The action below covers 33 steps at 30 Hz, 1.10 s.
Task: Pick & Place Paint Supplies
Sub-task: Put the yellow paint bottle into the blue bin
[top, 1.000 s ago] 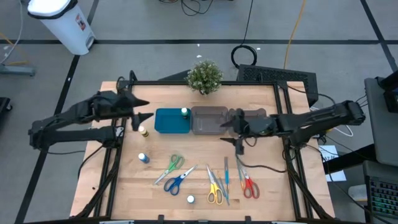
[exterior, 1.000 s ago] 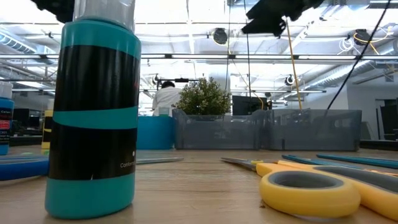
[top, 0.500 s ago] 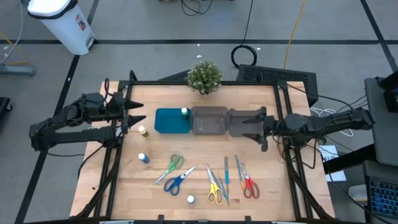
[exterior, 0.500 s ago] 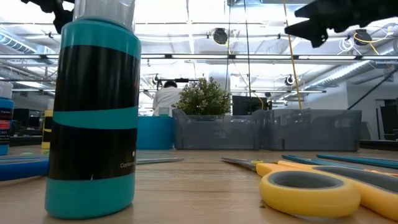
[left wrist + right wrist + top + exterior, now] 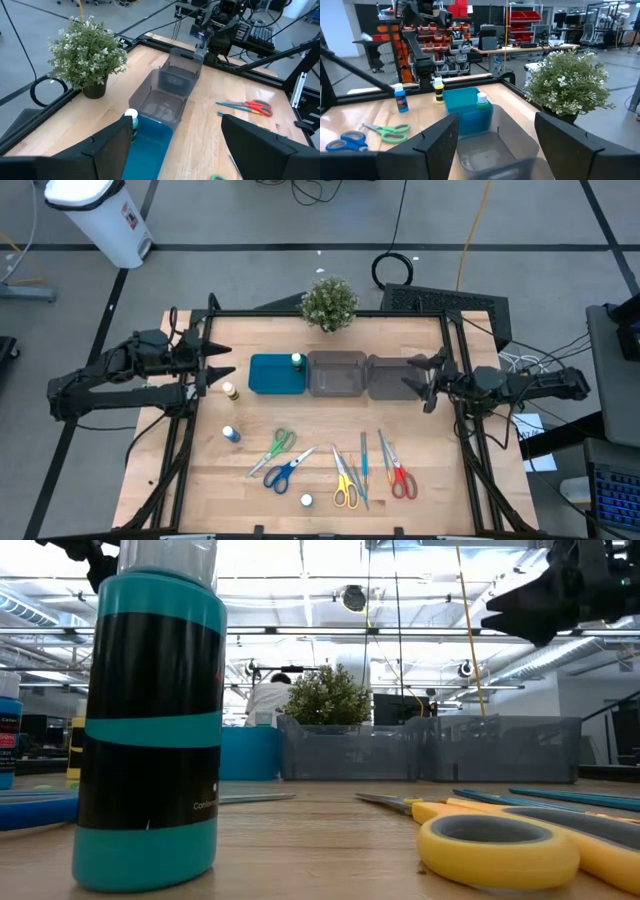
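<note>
starting at the left, we see the left gripper point(image 5: 222, 367) with fingers apart, empty, near the yellow bottle point(image 5: 230, 391). a white-capped bottle point(image 5: 296, 361) stands in the teal tray point(image 5: 275, 384), its body mostly hidden. scissors point(image 5: 345, 480) lie near the front edge. the right gripper point(image 5: 418, 375) hovers fingers spread by the grey bins point(image 5: 340, 388).

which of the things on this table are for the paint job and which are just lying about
For the job:
- green-handled scissors
- blue-handled scissors
- yellow-handled scissors
- red-handled scissors
- thin blue stick
- four small white-capped bottles
- teal square tray

Lying about:
- two grey translucent bins
- small green potted plant
</note>
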Motion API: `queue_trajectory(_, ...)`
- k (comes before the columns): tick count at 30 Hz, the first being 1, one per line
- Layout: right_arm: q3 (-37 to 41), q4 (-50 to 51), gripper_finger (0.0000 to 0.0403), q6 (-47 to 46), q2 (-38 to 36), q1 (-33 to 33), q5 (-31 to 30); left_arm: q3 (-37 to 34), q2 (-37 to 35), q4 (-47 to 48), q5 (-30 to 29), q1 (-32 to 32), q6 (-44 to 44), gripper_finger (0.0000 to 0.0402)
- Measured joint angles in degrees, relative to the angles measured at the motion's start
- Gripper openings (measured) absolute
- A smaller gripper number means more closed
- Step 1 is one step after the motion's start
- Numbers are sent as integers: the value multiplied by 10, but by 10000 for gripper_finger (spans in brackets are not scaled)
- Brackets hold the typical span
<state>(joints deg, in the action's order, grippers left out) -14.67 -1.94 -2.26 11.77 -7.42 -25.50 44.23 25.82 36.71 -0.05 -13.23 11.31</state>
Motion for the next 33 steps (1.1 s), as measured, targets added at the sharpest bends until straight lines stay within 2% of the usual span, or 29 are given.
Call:
queue_trajectory(7, 40, -18, 251, 0, -10, 0, 34, 0, 0, 0, 0, 0, -5, 319)
queue_trajectory(16, 80, -48, 251, 0, -10, 0, 161, 0, 6, -1, 0, 0, -6, 310)
queue_trajectory(23, 107, -47, 251, 79, -10, 0, 151, 0, 34, -1, 3, 0, 54, 315)
queue_trajectory(25, 117, -48, 251, 75, -10, 0, 152, 0, 48, 1, 29, 0, 59, 319)
queue_trajectory(29, 126, -46, 251, 60, -8, 0, 151, 15, 87, 57, 98, 3, 59, 319)
queue_trajectory(33, 126, -47, 252, 61, -9, 0, 151, 60, 162, 188, 103, 29, 79, 310)
